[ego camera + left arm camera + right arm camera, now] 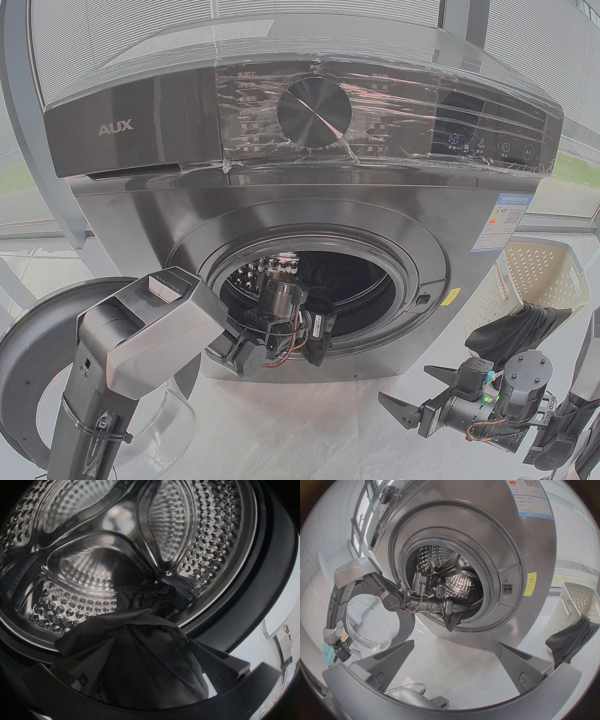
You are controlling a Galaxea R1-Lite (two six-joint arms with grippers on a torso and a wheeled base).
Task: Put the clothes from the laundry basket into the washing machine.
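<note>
The washing machine point(300, 206) stands with its round opening uncovered. My left gripper point(317, 334) is at the lower rim of the opening. In the left wrist view the left gripper point(150, 642) has its fingers spread open, and a black garment point(140, 658) lies between them, reaching into the steel drum point(93, 567). From the right wrist view part of this garment point(452, 622) hangs down over the rim below the left gripper point(457, 609). The cream laundry basket point(550, 269) stands to the right with another black garment point(512, 331) draped over its rim. My right gripper point(405, 384) hangs open and empty low beside the basket.
The machine's round door point(25, 350) is swung open to the left, behind my left arm. Its glass bowl point(372, 623) faces the floor area. Pale tiled floor point(312, 425) lies between the machine front and my right gripper point(450, 642).
</note>
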